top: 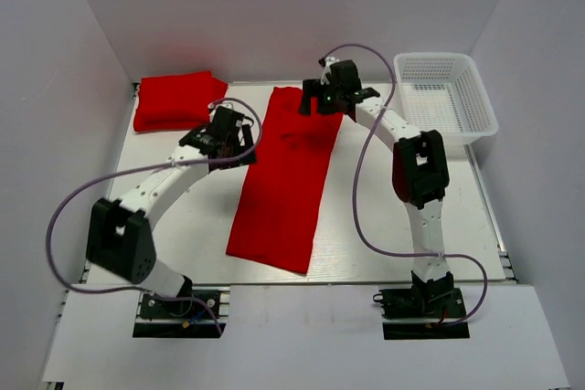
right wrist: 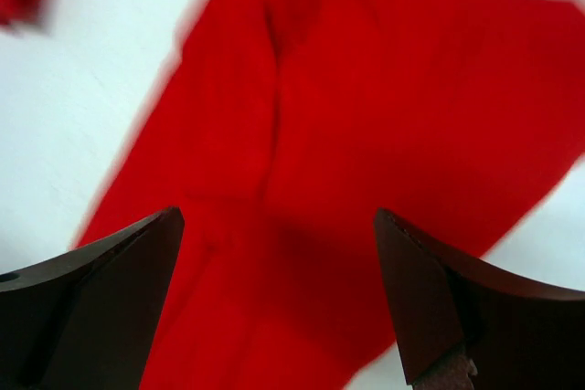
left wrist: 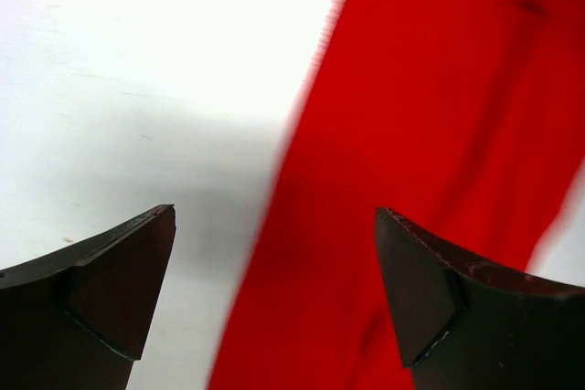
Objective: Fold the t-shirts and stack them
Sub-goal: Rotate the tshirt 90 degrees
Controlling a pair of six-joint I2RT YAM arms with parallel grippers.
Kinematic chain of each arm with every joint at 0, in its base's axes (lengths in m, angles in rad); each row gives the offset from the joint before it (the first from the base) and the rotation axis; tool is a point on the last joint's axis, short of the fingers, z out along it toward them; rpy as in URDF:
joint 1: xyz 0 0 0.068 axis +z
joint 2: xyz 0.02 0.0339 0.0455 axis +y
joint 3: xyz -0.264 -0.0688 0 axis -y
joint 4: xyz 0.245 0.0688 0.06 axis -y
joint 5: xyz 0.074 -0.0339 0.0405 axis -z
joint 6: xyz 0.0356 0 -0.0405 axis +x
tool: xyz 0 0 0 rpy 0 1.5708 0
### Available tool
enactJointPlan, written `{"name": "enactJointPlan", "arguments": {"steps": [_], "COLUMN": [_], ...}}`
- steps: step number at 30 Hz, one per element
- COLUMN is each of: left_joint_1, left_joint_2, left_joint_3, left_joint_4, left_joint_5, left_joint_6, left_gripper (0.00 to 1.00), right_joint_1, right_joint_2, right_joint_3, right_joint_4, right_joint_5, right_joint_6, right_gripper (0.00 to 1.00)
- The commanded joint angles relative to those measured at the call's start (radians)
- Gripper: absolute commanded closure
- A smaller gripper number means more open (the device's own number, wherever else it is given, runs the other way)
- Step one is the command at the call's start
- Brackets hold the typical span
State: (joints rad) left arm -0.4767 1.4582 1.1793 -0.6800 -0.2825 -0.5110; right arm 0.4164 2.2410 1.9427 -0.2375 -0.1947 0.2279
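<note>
A red t-shirt (top: 285, 175), folded into a long strip, lies down the middle of the table. A second red t-shirt (top: 176, 101) lies folded at the back left. My left gripper (top: 239, 139) is open and empty over the strip's left edge; the left wrist view shows that edge (left wrist: 420, 162) between the fingers. My right gripper (top: 313, 100) is open and empty over the strip's far end, and the right wrist view shows red cloth (right wrist: 302, 180) below the fingers.
A white mesh basket (top: 446, 96) stands at the back right. White walls close in the table on the left, back and right. Purple cables loop beside both arms.
</note>
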Motion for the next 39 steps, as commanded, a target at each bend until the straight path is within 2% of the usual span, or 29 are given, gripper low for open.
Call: {"name": "enactJointPlan", "arguments": {"steps": [1,3,7,12,17,22,28,29,33,39], "left_joint_1": [0.11,0.147,0.236,0.318,0.339,0.339,0.306,0.306,0.296,0.244], "left_joint_2": [0.113,0.166,0.175,0.087,0.007,-0.007,0.037,0.05,0.039,0.021], "left_joint_3": [0.068,0.095,0.06,-0.075,-0.136,-0.19,-0.202,-0.202,-0.213,-0.231], "left_joint_4": [-0.006,0.005,0.025,0.065,0.065,0.117,0.16,0.172,0.224,0.247], "left_joint_5": [-0.043,-0.024,0.013,0.061,0.086,0.184,0.261,0.302,0.342,0.365], "left_joint_6": [-0.009,0.012,0.023,0.032,0.022,0.022,0.048,0.058,0.081,0.117], "left_gripper": [0.0,0.0,0.0,0.0,0.0,0.0,0.0,0.0,0.0,0.0], "right_joint_1": [0.059,0.074,0.116,0.113,0.085,0.019,-0.044,-0.048,-0.044,-0.044], "right_joint_2": [-0.055,-0.066,-0.047,0.034,0.133,0.209,0.293,0.286,0.188,-0.054], "right_joint_3": [-0.074,-0.129,-0.165,-0.147,-0.08,0.01,0.165,0.17,0.13,-0.054], "right_joint_4": [-0.152,-0.157,-0.21,-0.261,-0.304,-0.315,-0.301,-0.302,-0.252,-0.175], "right_joint_5": [0.119,0.147,0.257,0.32,0.386,0.356,0.21,0.14,0.083,0.078], "right_joint_6": [0.033,0.068,0.132,0.163,0.162,0.142,0.007,-0.042,-0.143,-0.142], "right_gripper": [0.1,0.1,0.1,0.1,0.1,0.1,0.1,0.1,0.1,0.1]}}
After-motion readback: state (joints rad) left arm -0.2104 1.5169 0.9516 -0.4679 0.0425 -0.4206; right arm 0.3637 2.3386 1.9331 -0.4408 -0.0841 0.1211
